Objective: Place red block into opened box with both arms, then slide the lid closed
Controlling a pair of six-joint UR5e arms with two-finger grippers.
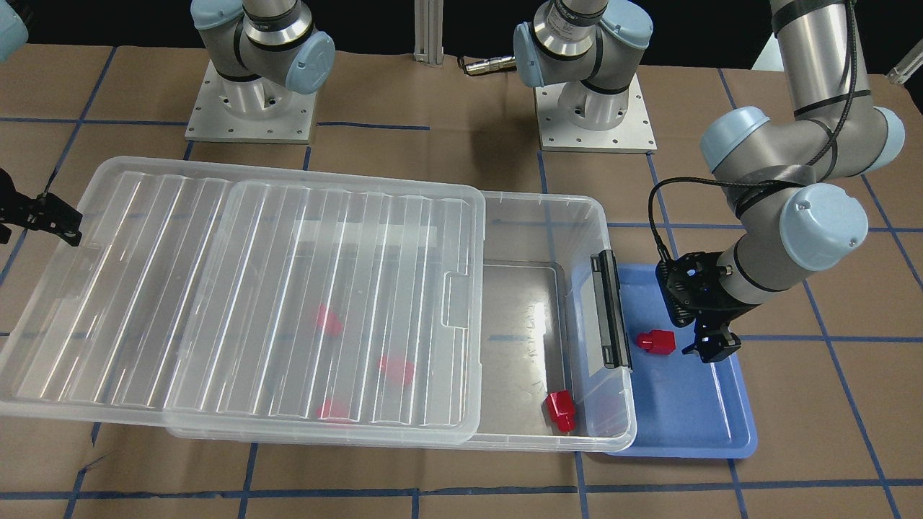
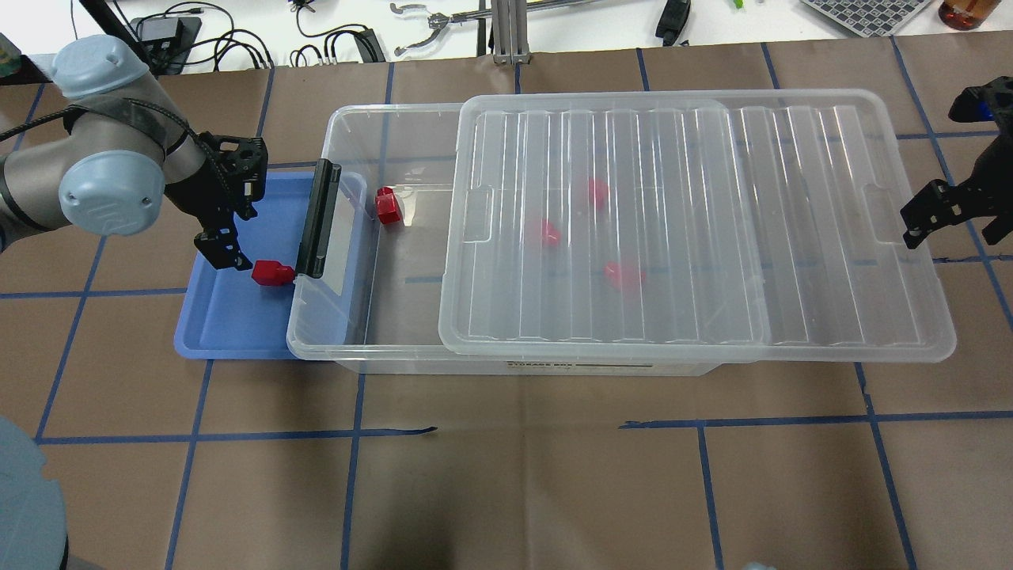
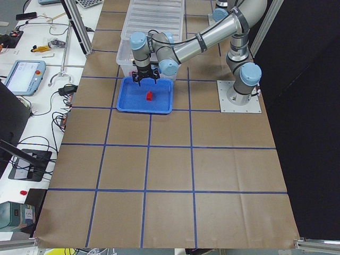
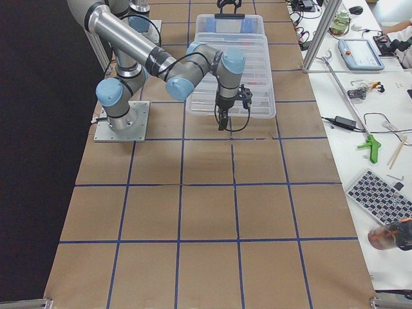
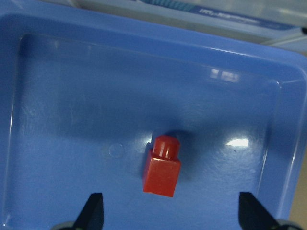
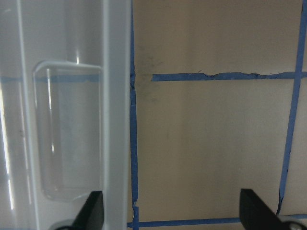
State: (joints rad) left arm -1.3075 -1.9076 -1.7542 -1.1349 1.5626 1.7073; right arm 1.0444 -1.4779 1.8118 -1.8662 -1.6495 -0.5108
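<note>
One red block [image 5: 162, 166] lies in the blue tray [image 2: 229, 324], close to the box's black latch bar [image 2: 316, 218]. My left gripper [image 5: 172, 213] hovers open above that block, a finger on each side, touching nothing. The clear box [image 2: 348, 115] is partly uncovered at its latch end, where another red block [image 2: 388, 206] rests inside. The ribbed lid [image 2: 696, 222] covers the rest and overhangs the far end; three red blocks show faintly under it. My right gripper [image 2: 957, 218] is open, one finger hooked on the lid's end.
The blue tray is tucked partly under the box's latch end. Both arm bases [image 1: 249, 108] stand on the brown paper behind the box. Cables and tools [image 2: 332, 36] lie along the far table edge.
</note>
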